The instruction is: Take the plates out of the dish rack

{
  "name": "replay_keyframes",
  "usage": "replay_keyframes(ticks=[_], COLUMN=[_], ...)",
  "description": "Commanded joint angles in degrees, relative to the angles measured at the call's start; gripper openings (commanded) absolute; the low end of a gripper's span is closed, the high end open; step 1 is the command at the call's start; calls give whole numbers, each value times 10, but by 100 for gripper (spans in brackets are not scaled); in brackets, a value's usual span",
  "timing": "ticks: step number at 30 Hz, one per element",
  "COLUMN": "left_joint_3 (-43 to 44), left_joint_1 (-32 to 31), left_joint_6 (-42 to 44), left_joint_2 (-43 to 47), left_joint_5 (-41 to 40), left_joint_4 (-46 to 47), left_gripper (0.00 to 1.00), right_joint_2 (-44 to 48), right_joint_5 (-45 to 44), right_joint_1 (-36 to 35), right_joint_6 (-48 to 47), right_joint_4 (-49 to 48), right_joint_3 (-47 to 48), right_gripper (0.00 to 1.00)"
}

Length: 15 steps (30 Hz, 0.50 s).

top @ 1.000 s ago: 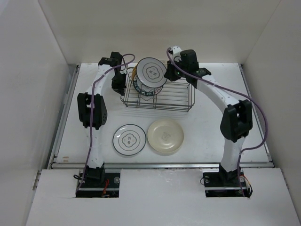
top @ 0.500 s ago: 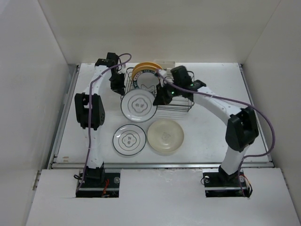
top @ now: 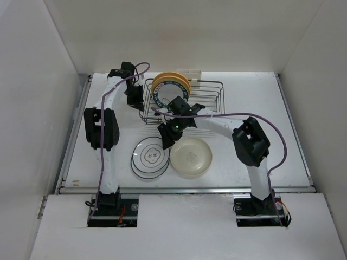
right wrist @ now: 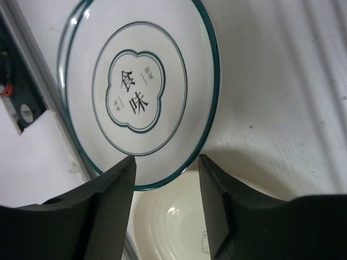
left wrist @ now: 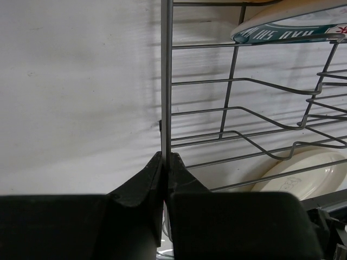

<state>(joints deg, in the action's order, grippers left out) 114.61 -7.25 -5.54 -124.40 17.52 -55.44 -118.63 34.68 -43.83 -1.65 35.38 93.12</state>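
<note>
The dark wire dish rack (top: 203, 103) stands at the back of the table. Three plates stand in it: two yellow-orange plates (top: 171, 80) and a teal-lettered plate (top: 167, 95), whose rim (left wrist: 287, 27) also shows in the left wrist view. My left gripper (top: 132, 101) is shut on an upright wire (left wrist: 166, 81) at the rack's left end. A ringed plate with a centre emblem (top: 149, 158) (right wrist: 138, 92) lies on another ringed plate. My right gripper (top: 164, 142) (right wrist: 165, 162) hovers open over its edge, touching nothing. The cream plate (top: 191, 157) (right wrist: 173, 216) lies beside it.
A small white holder (top: 190, 72) is clipped to the rack's far side. White walls close in the table on the left, back and right. The table's metal front edge (top: 184, 189) runs just in front of the unloaded plates.
My right gripper carried the ringed plate from over the rack down to the front, laid it on the other ringed plate, and opened. The left gripper kept its hold on the rack.
</note>
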Motion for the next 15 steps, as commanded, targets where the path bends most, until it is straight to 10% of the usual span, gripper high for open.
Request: replay_keyframes(ticks=[1, 15], left_joint_3=[-13, -23], left_joint_1=[6, 6], left_joint_6=[-33, -46], left_joint_2=[35, 35], left_joint_5=[0, 14], left_joint_4=[-39, -44], left_gripper=[0, 0], right_joint_2=[11, 198], right_joint_5=[-49, -240], right_joint_1=[-7, 73], right_joint_6=[5, 90], right_joint_4=[-10, -195], right_joint_3=[28, -3], right_gripper=[57, 68])
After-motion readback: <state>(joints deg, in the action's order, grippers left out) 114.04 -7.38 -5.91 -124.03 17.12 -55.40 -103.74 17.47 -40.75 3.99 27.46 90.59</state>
